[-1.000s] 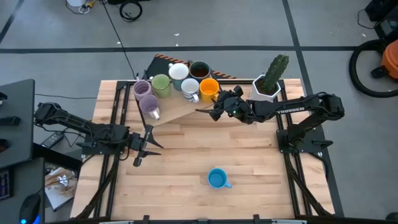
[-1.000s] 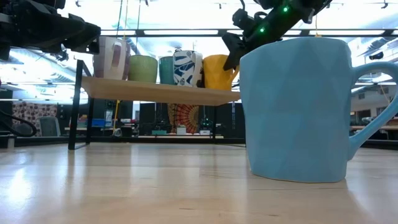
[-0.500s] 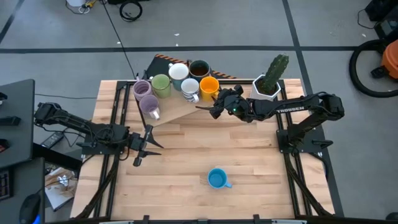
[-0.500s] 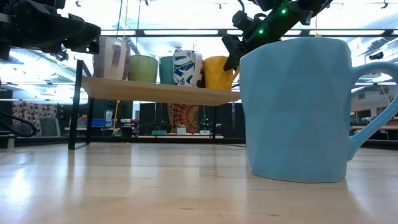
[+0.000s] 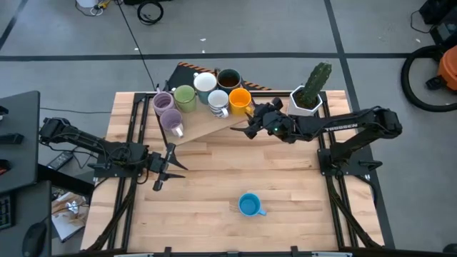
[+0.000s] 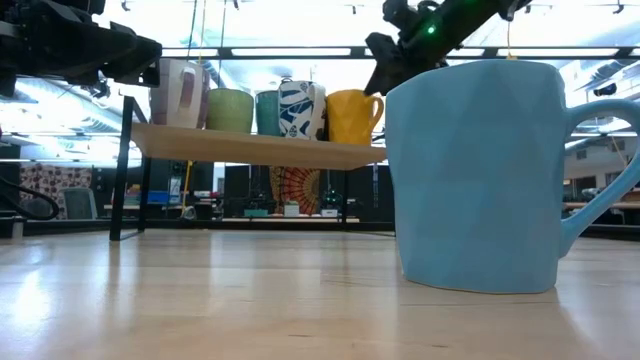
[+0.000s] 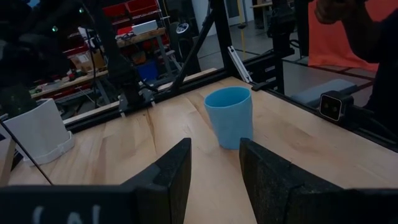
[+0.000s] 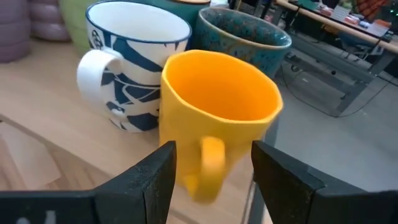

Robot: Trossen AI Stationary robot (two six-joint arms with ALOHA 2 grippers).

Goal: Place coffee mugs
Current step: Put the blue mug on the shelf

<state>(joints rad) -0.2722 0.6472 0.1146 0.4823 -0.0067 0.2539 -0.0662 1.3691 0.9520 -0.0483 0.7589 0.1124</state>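
Right wrist view is where you'll see the trouble: your right end effector [image 8: 211,168] sits with its fingers parted and empty, straddling the handle of the orange mug [image 8: 217,106], which stands on the raised shelf [image 5: 207,123] beside the white-and-blue mug [image 8: 134,59]. Drift sideways and a finger could clip that handle and knock the mug into its neighbours or off the shelf edge. The blue mug [image 5: 249,205] waits alone on the bench [image 5: 285,185], well apart. Your left end effector [image 5: 163,171] idles at the left side, fingers narrowly apart, holding nothing.
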